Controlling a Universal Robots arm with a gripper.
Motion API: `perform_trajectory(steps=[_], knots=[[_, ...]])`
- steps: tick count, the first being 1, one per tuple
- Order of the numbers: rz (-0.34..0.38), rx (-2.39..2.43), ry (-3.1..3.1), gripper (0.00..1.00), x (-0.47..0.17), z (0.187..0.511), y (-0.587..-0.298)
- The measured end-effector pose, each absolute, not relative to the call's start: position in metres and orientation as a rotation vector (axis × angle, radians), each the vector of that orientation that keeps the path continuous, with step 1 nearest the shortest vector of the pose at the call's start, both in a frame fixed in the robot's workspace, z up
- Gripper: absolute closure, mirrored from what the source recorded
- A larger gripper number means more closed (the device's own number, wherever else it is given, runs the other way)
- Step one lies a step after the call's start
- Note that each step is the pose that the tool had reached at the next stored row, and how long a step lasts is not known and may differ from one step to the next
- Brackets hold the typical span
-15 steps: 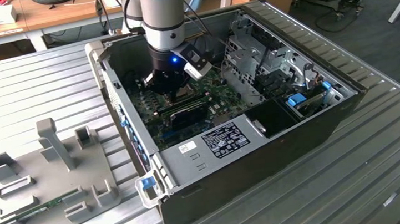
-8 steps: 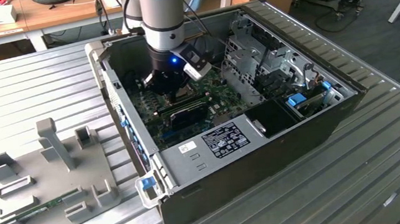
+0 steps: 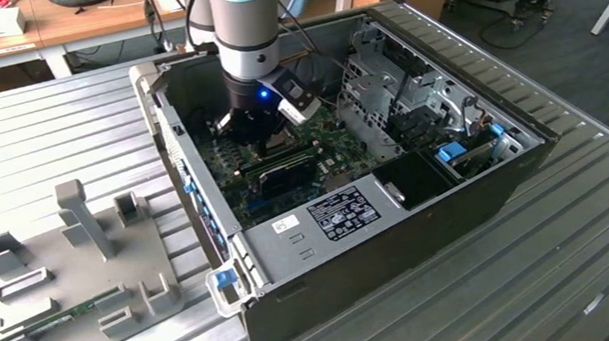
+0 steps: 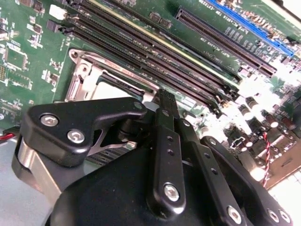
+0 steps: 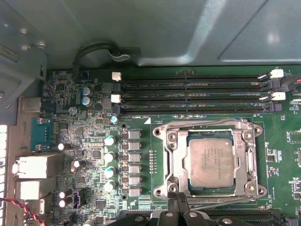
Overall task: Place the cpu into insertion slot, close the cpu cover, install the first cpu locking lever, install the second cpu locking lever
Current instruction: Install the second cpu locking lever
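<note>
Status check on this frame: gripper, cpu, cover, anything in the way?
Gripper down inside the case at the socket edge, fingers together, holding nothing seen. Cpu seated in socket. Cpu cover down around it. Nothing in the way.

Print shows in a few places, none of it clear enough to read. The cpu (image 5: 210,162) carries faint engraved lines on its grey top in the first wrist view. In the exterior view, a black label (image 3: 343,211) and a small white sticker (image 3: 285,223) sit on the computer case (image 3: 402,236).
</note>
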State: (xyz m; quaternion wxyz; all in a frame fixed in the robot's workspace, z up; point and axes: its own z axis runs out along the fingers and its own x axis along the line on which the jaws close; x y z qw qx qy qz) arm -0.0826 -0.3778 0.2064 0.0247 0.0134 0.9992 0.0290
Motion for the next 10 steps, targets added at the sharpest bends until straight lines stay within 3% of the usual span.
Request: perform_trajectory(steps=[10], knots=[[0.098,0.041,3.085,0.89,-0.0884,0.2063,-0.3814]])
